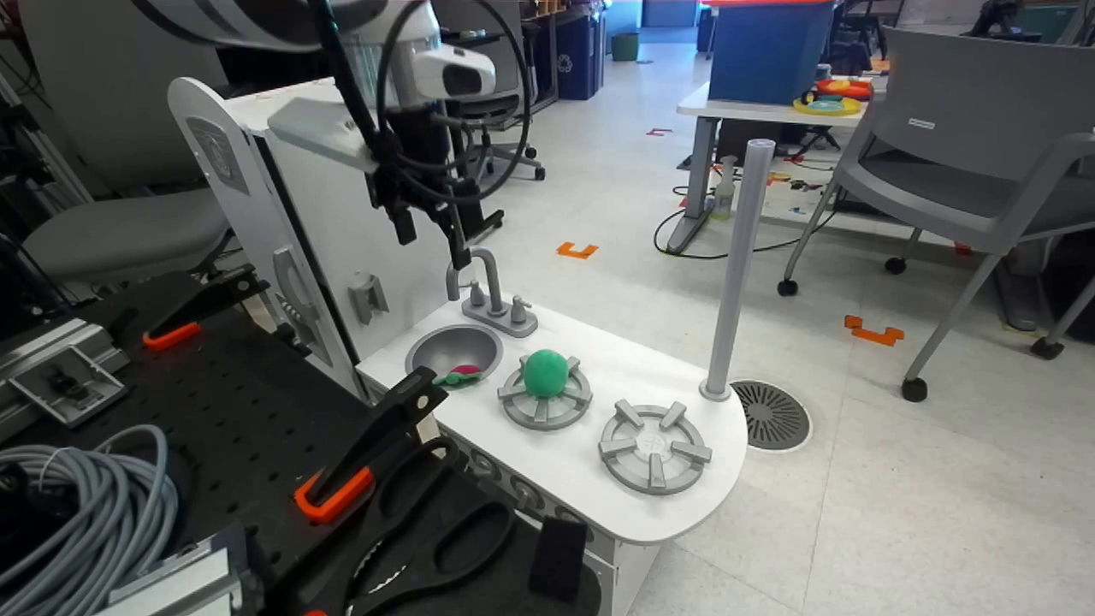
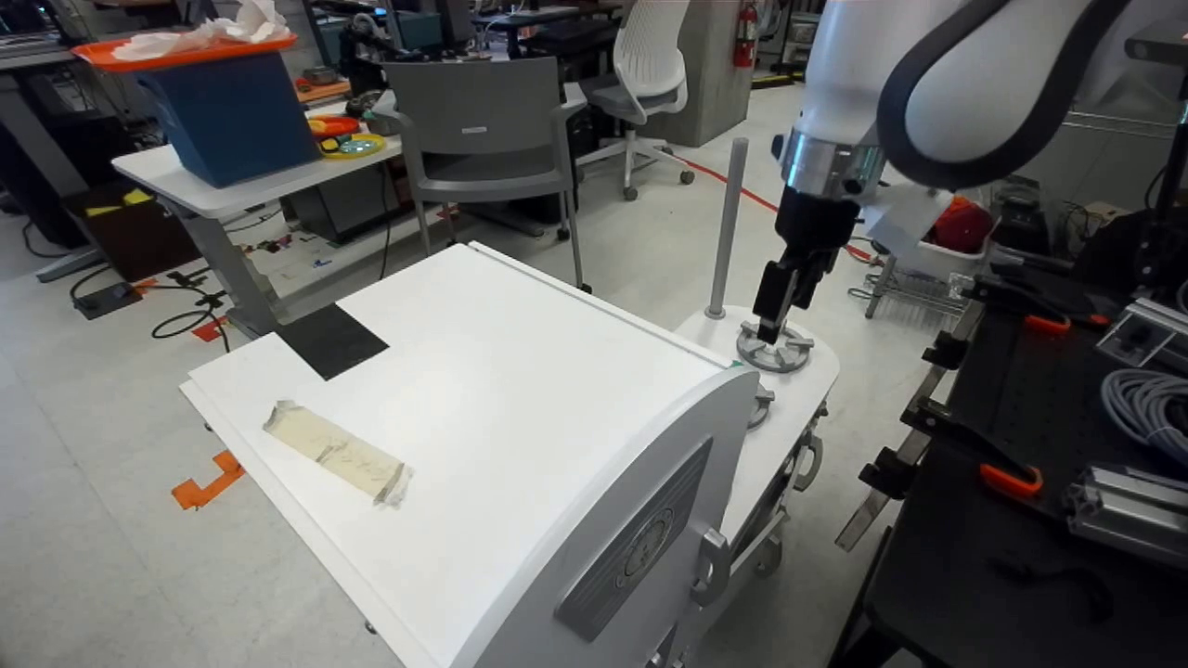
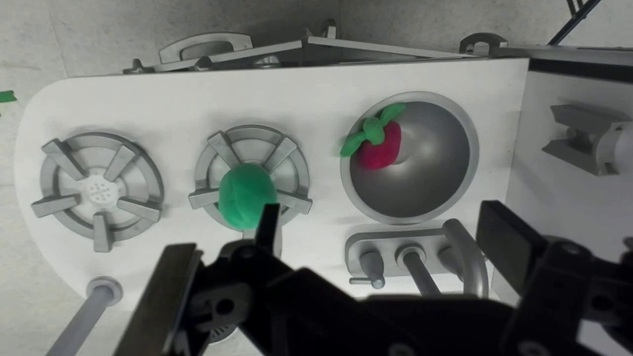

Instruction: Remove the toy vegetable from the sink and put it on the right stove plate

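Observation:
The toy vegetable (image 3: pixel 383 148), pinkish red with green leaves, lies in the round grey sink (image 3: pixel 430 193) against the rim, with leaves over the edge. It also shows in an exterior view (image 1: pixel 464 371). The right stove plate (image 1: pixel 654 451) is bare; it shows in the wrist view (image 3: pixel 101 193) at the far left. A green round toy (image 3: pixel 247 195) sits on the middle stove plate (image 3: pixel 294 200). My gripper (image 3: pixel 385 217) is open and empty, above the faucet side of the sink; it shows in both exterior views (image 1: pixel 433 242) (image 2: pixel 785 317). In an exterior view, the tall panel hides the sink.
A grey faucet (image 3: pixel 418 264) stands beside the sink, under my fingers. A tall white cabinet (image 1: pixel 359 197) borders the sink end. A grey post (image 1: pixel 737 274) rises from the counter (image 3: pixel 296 99). A black table (image 1: pixel 222 428) with clamps stands along the near side.

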Tool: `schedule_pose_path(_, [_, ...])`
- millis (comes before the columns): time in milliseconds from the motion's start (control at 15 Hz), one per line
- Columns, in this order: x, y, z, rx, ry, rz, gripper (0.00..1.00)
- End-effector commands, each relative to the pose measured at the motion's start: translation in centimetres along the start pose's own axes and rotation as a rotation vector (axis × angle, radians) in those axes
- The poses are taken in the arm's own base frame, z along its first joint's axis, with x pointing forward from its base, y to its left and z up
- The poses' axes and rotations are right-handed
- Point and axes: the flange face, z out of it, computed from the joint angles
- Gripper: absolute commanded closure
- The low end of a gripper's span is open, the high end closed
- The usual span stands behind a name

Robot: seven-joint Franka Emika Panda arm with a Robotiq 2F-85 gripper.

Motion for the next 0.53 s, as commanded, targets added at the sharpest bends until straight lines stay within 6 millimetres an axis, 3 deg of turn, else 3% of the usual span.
schedule_pose_path(0, [2.0,-0.1,5.3,0.058,0.027,-0.063,0.0])
schedule_pose_path(467, [3.7,-1.8,13.9,0.09,-0.003,-0.189,0.0])
